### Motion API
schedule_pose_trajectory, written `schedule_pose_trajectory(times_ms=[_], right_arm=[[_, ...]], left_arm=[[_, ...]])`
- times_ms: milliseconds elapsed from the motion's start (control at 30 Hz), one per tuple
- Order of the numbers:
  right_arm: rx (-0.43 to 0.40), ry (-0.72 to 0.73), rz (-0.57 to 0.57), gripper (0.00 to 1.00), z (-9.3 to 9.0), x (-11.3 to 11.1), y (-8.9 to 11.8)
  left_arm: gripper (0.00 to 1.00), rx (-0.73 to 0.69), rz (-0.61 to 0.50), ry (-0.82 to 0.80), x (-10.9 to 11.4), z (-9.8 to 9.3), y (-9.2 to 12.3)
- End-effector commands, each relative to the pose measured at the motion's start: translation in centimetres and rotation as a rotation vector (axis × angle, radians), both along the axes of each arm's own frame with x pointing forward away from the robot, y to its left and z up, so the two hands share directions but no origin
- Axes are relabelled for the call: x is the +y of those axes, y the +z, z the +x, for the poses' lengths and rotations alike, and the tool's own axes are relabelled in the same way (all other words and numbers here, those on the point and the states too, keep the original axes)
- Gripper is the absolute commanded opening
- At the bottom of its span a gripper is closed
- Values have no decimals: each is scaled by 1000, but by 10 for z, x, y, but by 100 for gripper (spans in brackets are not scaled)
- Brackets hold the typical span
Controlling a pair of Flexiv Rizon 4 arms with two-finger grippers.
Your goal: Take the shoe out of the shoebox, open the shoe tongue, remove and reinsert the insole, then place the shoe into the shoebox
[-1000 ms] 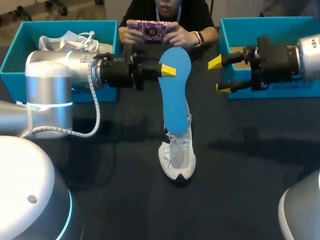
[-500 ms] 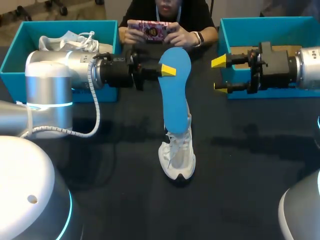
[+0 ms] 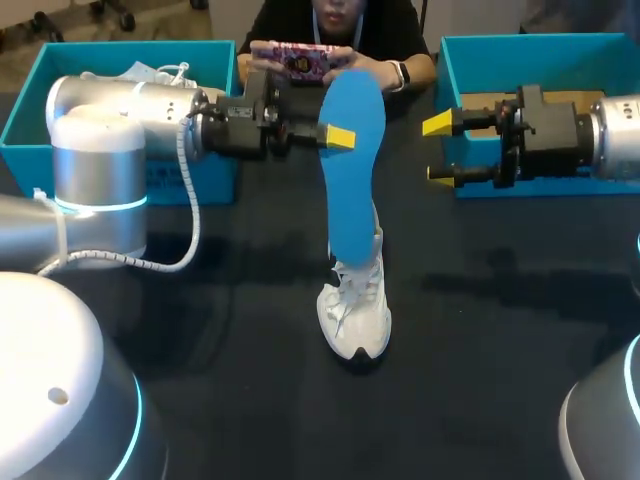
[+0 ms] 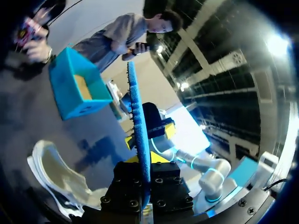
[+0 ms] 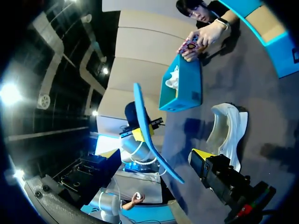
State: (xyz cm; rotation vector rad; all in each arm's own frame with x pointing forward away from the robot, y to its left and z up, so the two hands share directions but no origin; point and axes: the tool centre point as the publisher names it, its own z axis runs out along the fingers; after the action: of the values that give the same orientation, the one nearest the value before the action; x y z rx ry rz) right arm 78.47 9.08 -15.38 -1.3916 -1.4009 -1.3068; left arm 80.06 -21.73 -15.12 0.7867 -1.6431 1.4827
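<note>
left gripper (image 3: 335, 137): closed on the insole, pinching it near its upper end. One yellow tip shows on the near face; the other finger is behind the insole.
insole (image 3: 352, 170): blue, held off the table and tilted, nearer to level than upright, wide end up. The left wrist view sees it edge-on, running straight out from between the fingers.
insole lower end: overlaps the shoe's collar in the head view, so contact can't be judged there. The right wrist view shows a gap between the two.
shoe (image 3: 353, 305): white, sole down on the dark table (image 3: 200, 330) near the middle, toe toward the robot.
right gripper (image 3: 437, 150): fingers spread apart with nothing between them. It hangs in front of the right shoebox's near corner, apart from the insole.
right shoebox (image 3: 470, 45): teal, far right, with brown cardboard inside.
left shoebox (image 3: 25, 110): teal, far left, behind the left arm.
second shoe (image 3: 150, 72): white, lying inside the left shoebox.
</note>
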Motion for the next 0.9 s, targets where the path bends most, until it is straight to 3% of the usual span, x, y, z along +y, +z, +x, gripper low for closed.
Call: schedule_pose_trajectory(times_ms=[33,167,533,700,900], right_arm=[[1,-1,-1,100,1,2,0],[1,-1,-1,100,1,2,0],[1,-1,-1,100,1,2,0],[1,-1,-1,100,1,2,0],[1,-1,-1,100,1,2,0]], left_arm=[[0,-196,-103,-11,1,1,12],[0,-301,-134,-23,1,3,19],[0,-761,-216,41,3,8,32],[0,-1025,-218,33,7,11,38],[0,-1437,-223,-10,11,19,42]])
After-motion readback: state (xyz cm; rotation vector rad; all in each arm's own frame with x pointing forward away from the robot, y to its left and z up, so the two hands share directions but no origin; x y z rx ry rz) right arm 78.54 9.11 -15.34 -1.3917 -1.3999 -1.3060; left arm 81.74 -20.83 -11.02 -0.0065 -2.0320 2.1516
